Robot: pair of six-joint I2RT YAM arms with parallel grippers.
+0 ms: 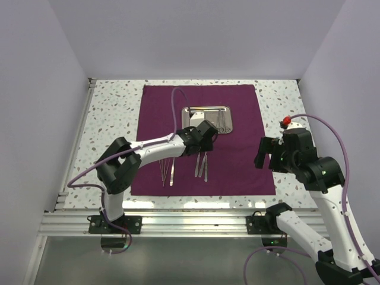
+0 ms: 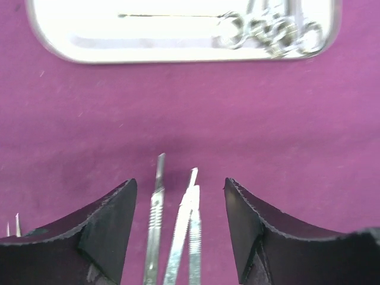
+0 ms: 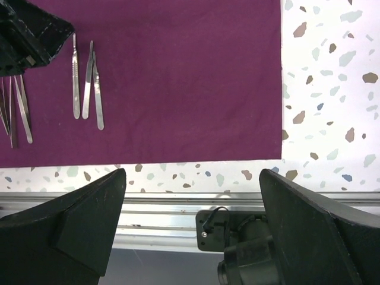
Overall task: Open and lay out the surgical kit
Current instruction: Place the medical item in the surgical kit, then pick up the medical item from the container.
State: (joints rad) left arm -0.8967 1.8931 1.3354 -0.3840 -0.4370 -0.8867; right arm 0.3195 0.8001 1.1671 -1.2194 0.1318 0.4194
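The dark purple cloth wrap (image 1: 246,160) lies spread flat. The steel tray (image 1: 205,108) sits on its far half and holds ring-handled instruments (image 2: 270,29) at its right end. Three slim silver instruments lie on the cloth near the tray; they also show from above (image 1: 202,166). Thin tweezers (image 1: 167,169) lie to their left. My left gripper (image 2: 180,190) is open and empty, hovering over the far tips of the three, just short of the tray (image 2: 178,41). My right gripper (image 3: 193,178) is open and empty over the table's near right edge.
The speckled tabletop (image 1: 113,113) surrounds the cloth. An aluminium rail (image 3: 154,208) and the arm's black base mount (image 3: 237,231) run along the near edge under the right gripper. White walls enclose the table on three sides.
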